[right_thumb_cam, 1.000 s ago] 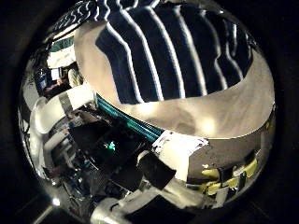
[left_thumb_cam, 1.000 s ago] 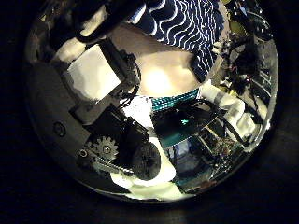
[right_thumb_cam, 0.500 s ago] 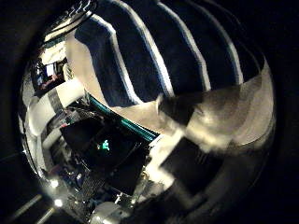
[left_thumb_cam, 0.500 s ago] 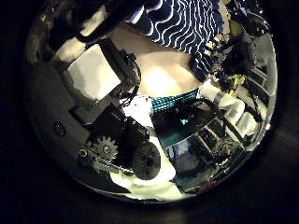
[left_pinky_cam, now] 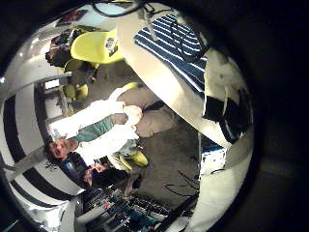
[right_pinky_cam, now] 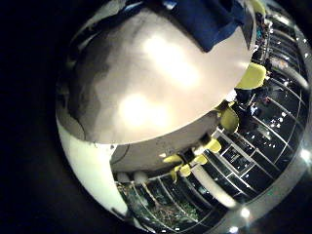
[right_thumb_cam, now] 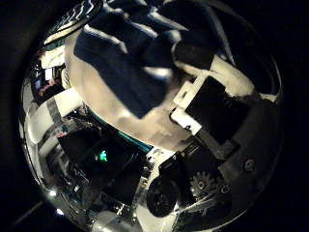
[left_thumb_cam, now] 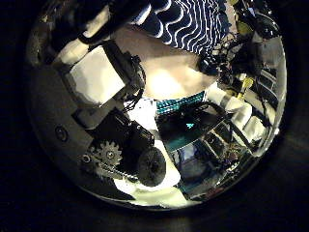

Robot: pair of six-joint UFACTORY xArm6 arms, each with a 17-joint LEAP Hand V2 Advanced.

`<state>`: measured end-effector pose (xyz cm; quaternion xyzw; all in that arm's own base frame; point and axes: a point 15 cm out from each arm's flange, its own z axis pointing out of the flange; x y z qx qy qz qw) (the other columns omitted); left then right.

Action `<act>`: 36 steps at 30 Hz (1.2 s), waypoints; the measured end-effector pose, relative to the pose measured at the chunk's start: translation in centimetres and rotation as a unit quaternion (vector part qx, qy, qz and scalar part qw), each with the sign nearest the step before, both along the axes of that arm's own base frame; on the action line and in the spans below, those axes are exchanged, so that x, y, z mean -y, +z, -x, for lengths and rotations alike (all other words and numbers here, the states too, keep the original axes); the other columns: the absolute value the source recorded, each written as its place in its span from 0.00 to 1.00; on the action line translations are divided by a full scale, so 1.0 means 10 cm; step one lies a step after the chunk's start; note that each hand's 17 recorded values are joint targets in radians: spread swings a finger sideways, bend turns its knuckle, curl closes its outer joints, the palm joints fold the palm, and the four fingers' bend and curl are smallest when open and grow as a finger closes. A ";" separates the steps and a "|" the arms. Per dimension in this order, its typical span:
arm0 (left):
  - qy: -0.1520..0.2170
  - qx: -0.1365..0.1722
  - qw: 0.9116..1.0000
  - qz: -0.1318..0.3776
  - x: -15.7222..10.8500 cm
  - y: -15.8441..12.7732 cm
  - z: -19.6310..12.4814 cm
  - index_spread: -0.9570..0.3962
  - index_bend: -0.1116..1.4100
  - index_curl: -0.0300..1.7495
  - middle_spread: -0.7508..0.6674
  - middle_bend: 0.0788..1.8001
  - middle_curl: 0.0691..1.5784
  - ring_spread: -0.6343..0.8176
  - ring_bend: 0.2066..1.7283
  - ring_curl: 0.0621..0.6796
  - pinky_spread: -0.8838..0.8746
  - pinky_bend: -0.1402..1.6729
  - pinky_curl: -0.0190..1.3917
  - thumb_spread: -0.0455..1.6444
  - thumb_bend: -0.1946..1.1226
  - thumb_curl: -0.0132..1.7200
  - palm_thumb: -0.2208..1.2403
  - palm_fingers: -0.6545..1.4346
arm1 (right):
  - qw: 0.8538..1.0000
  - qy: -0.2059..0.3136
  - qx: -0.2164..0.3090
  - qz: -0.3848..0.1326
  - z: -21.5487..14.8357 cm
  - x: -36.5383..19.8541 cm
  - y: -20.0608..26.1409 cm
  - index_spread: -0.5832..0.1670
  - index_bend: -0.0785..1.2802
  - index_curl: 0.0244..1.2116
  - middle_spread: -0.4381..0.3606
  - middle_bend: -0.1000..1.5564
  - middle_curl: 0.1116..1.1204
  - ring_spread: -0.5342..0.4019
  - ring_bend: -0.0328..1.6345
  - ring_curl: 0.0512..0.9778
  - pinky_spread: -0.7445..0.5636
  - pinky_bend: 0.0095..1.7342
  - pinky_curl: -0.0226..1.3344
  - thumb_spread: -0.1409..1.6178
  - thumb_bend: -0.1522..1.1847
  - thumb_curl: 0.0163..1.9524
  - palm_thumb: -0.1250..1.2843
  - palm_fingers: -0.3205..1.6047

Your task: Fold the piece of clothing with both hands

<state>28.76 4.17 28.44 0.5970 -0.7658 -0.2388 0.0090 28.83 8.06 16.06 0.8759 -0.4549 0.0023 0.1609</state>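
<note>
A striped piece of clothing (left_thumb_cam: pixel 188 19) lies on the table (left_thumb_cam: pixel 169 82). It also shows in the left little finger side palm view (left_pinky_cam: pixel 179 43). My left hand (left_thumb_cam: pixel 106 77) hangs at the cloth's edge, with its fingers (left_pinky_cam: pixel 227 97) relaxed and holding nothing. My right hand (right_thumb_cam: pixel 208 97) is down on the clothing (right_thumb_cam: pixel 121 58), which is bunched in folds under its curled fingers (right_thumb_cam: pixel 179 53). The right little finger side palm view shows the clothing's edge (right_pinky_cam: pixel 210 19) and bare table (right_pinky_cam: pixel 156 88) close below. A hand (left_thumb_cam: pixel 227 53) sits at the cloth's edge in the left thumb side palm view.
The table's edge (left_pinky_cam: pixel 159 92) runs beside the left hand, with chairs (left_pinky_cam: pixel 101 43) and floor beyond it. More chairs (right_pinky_cam: pixel 249 73) stand past the table's edge on the right hand's side.
The right hand has come down onto the clothing and its fingers have curled into the cloth, bunching it. The left hand's view has barely shifted.
</note>
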 end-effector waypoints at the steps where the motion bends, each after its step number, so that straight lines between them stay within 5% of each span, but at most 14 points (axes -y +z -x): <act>1: -0.001 -0.002 1.000 0.000 0.00 0.00 0.01 0.27 0.19 0.84 0.03 0.41 0.68 0.10 0.71 0.75 0.12 0.64 0.55 0.66 0.13 0.32 0.69 0.81 | 1.000 -0.009 0.010 -0.005 -0.04 0.05 0.07 0.16 0.73 0.71 0.16 0.73 0.78 0.25 0.78 0.67 0.36 0.74 0.43 0.69 0.16 0.27 0.81 0.72; 15: -0.024 -0.032 0.999 0.035 0.06 0.25 0.34 0.28 0.19 0.84 0.03 0.40 0.68 0.10 0.70 0.75 0.12 0.64 0.55 0.66 0.13 0.32 0.68 0.81 | 0.987 -0.085 0.080 -0.114 0.10 0.39 1.06 0.27 0.82 0.82 0.23 0.80 0.88 0.28 0.85 0.80 0.41 0.79 0.58 0.74 0.12 0.31 0.82 0.66; 23: -0.026 -0.010 0.998 0.054 0.16 0.55 0.32 0.28 0.19 0.84 0.03 0.40 0.67 0.10 0.70 0.75 0.12 0.64 0.55 0.66 0.13 0.32 0.67 0.81 | 0.978 -0.103 0.116 -0.136 -0.05 0.37 1.67 0.31 0.83 0.83 0.26 0.81 0.89 0.31 0.86 0.81 0.42 0.77 0.64 0.75 0.11 0.33 0.83 0.67; 32: 0.010 0.014 0.999 0.042 0.10 0.51 -0.23 0.28 0.19 0.84 0.03 0.40 0.68 0.10 0.70 0.75 0.12 0.64 0.55 0.66 0.13 0.32 0.67 0.82 | 0.979 -0.112 0.102 -0.133 -0.83 0.25 1.85 0.33 0.83 0.84 0.28 0.81 0.89 0.31 0.87 0.82 0.42 0.75 0.70 0.74 0.11 0.35 0.83 0.67; 36: 0.025 -0.013 0.999 0.037 0.03 0.21 -0.49 0.29 0.19 0.84 0.03 0.40 0.68 0.10 0.70 0.75 0.11 0.64 0.55 0.66 0.14 0.32 0.67 0.82 | 0.983 -0.115 0.078 -0.123 -1.32 0.17 1.69 0.34 0.84 0.84 0.28 0.82 0.89 0.32 0.87 0.82 0.42 0.73 0.73 0.74 0.11 0.36 0.83 0.66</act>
